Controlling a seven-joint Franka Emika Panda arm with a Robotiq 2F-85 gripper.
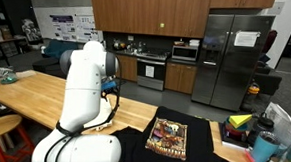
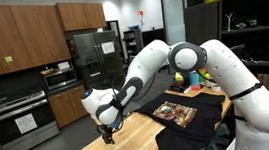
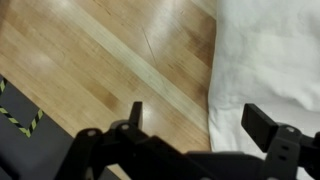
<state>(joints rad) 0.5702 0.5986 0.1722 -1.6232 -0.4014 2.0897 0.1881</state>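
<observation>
Jaws apart, empty: end effector [image 3: 200, 130] hovers over desk [image 3: 90, 70]. Cloth [image 3: 270, 60] lies below it, off-centre toward wrist-view right. Cloth's straight edge runs square to the jaw line, between the jaws.

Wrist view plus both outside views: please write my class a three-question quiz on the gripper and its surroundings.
1. True or false: the gripper is shut on the white cloth.
2. The black printed T-shirt lies on: A the wooden table; B the floor; C the stove.
3. Name the tall steel appliance behind the table in an exterior view.
Key: 1 false, its jaws stand open and empty; 2 A; 3 a refrigerator.
</observation>
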